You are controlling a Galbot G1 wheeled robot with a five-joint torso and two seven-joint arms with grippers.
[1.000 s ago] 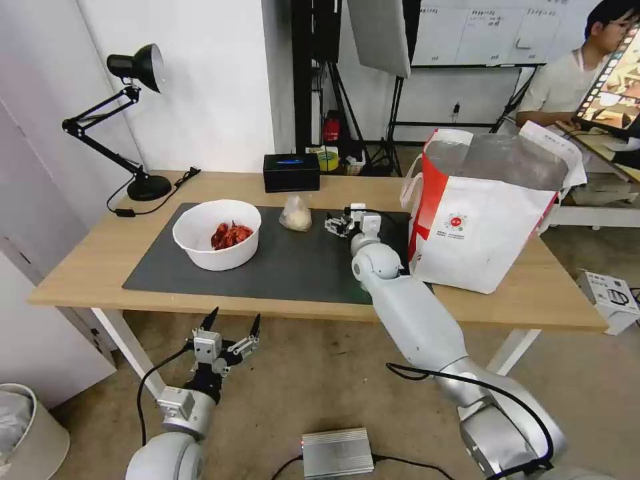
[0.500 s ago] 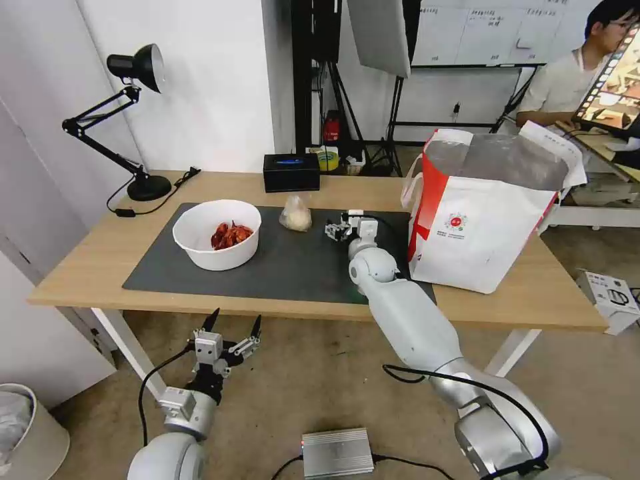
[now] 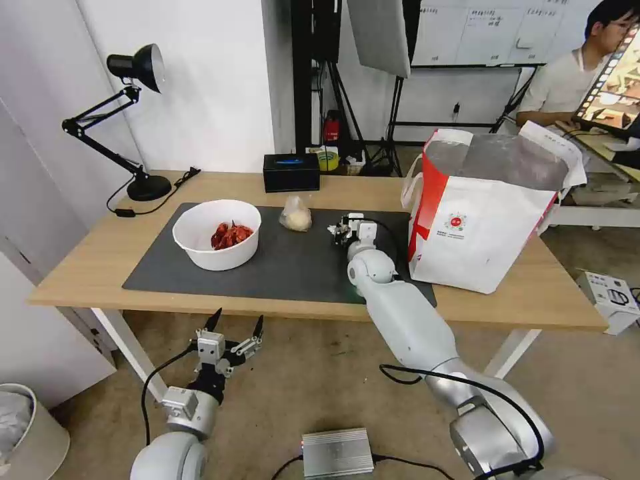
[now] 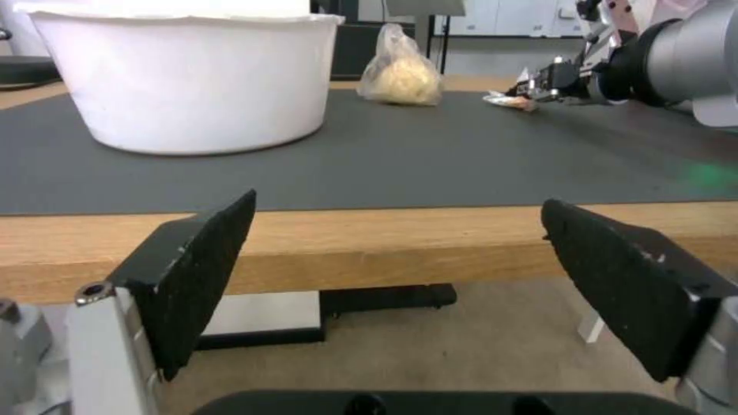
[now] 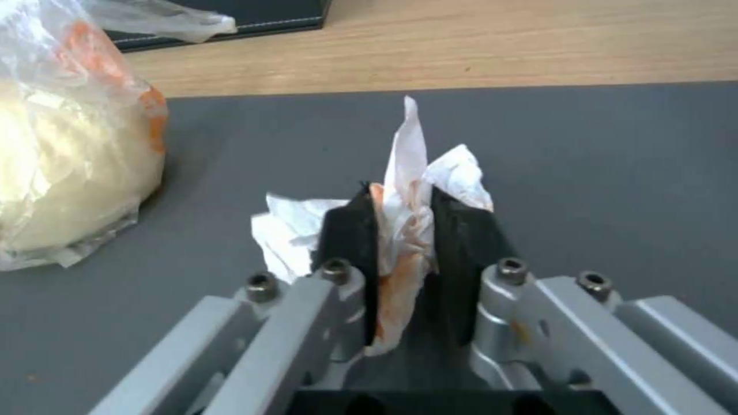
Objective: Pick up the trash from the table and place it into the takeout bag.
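My right gripper is low over the dark grey mat, shut on a crumpled white tissue stained orange, pinched between its black pads. A small clear knotted bag with a pale lump lies on the mat just left of it. The white bowl of red shells stands on the mat's left part. The takeout bag, white with a red side and foil lining, stands open at the table's right. My left gripper is held open in front of the table's front edge.
A black box sits at the table's back edge behind the knotted bag. A black desk lamp stands at the back left with its cord on the wood. A grey bin and a metal unit are on the floor.
My right gripper has closed on the tissue and lowered slightly toward the mat. The left arm stays parked in front of the table.
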